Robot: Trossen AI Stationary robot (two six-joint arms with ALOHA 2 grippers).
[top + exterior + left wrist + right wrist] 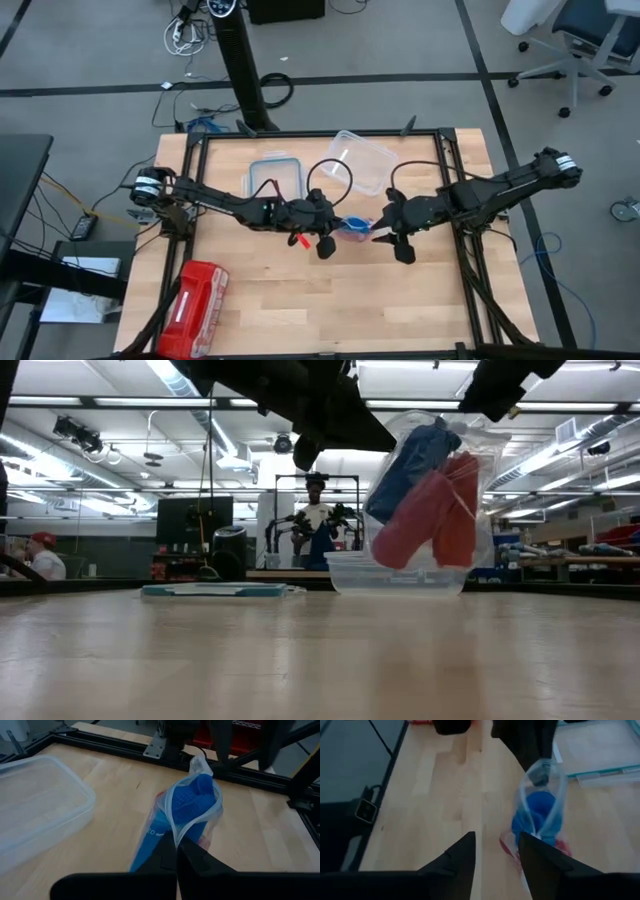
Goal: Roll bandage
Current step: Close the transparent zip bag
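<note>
Bandage (192, 802) sits rolled up inside a clear plastic bag (212, 812), mouth of the bag open, blue showing through it; same blue roll (537, 807) visible from the right wrist camera. Low view has the bag (470, 435) hanging above the table, blue bandage (410, 465) on top, red-pink rolls (430, 515) beside and under it. Bag is mid-table, between both grippers. Left gripper (177, 851) pressed together, pinching the bag's rim. Right gripper (497, 851) spread apart, fingers (462, 857) not on the bag, bag just beyond them. Clear container (362, 160) and its lid (275, 172) lie toward the table's far edge. Red pouch (195, 305) near the front left corner, well apart from the bag. Person (318, 520) stands in the room behind.
</note>
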